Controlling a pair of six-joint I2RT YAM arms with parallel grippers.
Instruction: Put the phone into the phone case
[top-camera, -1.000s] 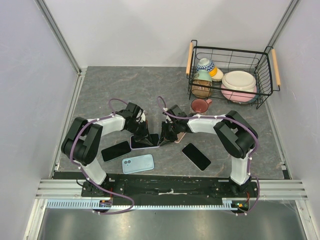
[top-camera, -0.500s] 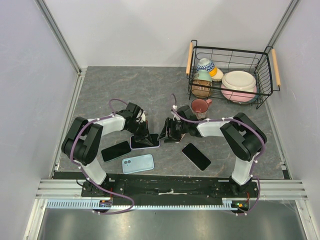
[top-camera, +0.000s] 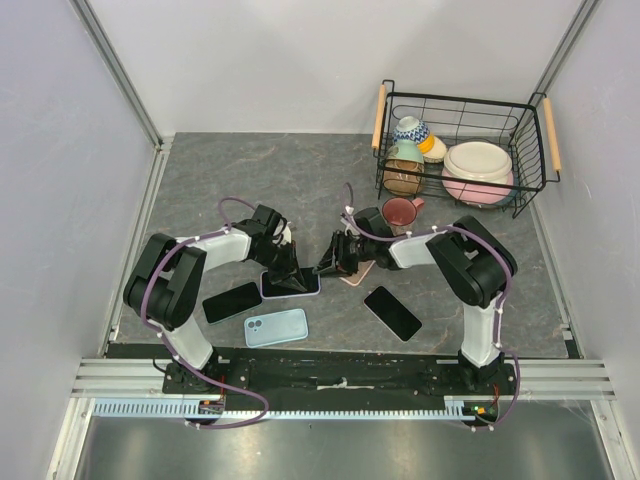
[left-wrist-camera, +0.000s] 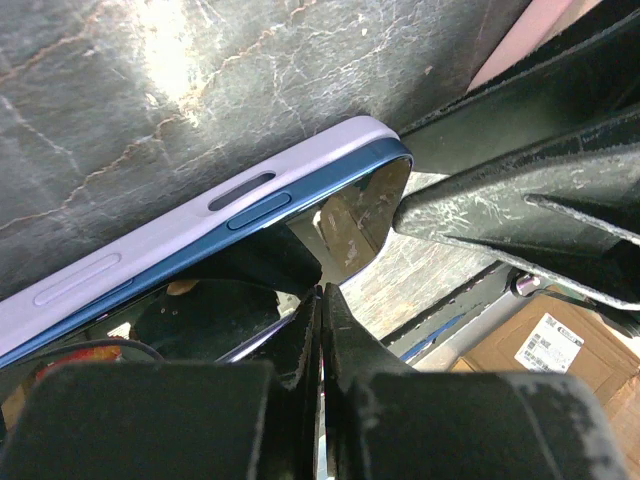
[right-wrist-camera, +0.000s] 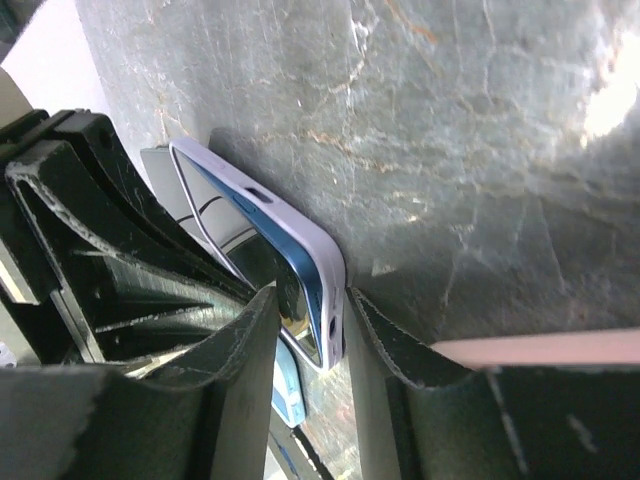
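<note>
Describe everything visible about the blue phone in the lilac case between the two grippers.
The blue phone in a lilac case lies screen up on the grey marbled table, towards its front. Its glossy dark screen mirrors the surroundings; the matte, rubbery-looking case wraps the metallic blue frame, with raised button covers and a slot along one side. The shut left gripper rests its fingertips on the screen; the right gripper is part open, its fingers astride one corner without clasping it.

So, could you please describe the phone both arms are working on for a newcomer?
On the grey marbled table, look between the left pincer and the right pincer. The blue phone in a lilac case lies there; its pale rim distinguishes it from the bare black phone beside it.
</note>
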